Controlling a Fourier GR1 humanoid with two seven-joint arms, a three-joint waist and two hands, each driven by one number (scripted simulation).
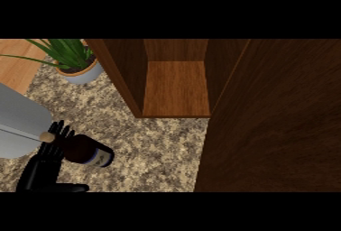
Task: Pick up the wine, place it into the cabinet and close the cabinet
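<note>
Head view of the counter during the pick-up stage. The wine [89, 151], a dark bottle with a pale label band near its base, is standing upright at the lower left of the frame on the speckled counter [153, 144], its base pointing toward the lower right and its cork-coloured top toward the left; whether it is fully resting on the stone or already being lifted cannot be told. The left hand [48, 155] is sitting directly against the bottle's left side, its black fingers [61, 131] spread apart and reaching up past the neck, apparently closing around the bottle without yet being visibly clamped on it; this placement suits a side grasp that would keep the bottle's long axis free to swing toward the opening. A grey rounded shape is filling the left edge above the hand. The cabinet [174, 88] is standing at upper centre, well apart from the bottle, with its warm wooden shelf exposed and facing the viewer, so the interior is waiting to receive the wine. The cabinet door [273, 117] is hanging open as a broad dark panel covering the right of the frame, which is probably why it is hiding anything behind it. The right hand is not appearing anywhere. A potted plant [76, 61] is standing at upper left, beside the cabinet's left wall, clear of the likely carrying path.
</note>
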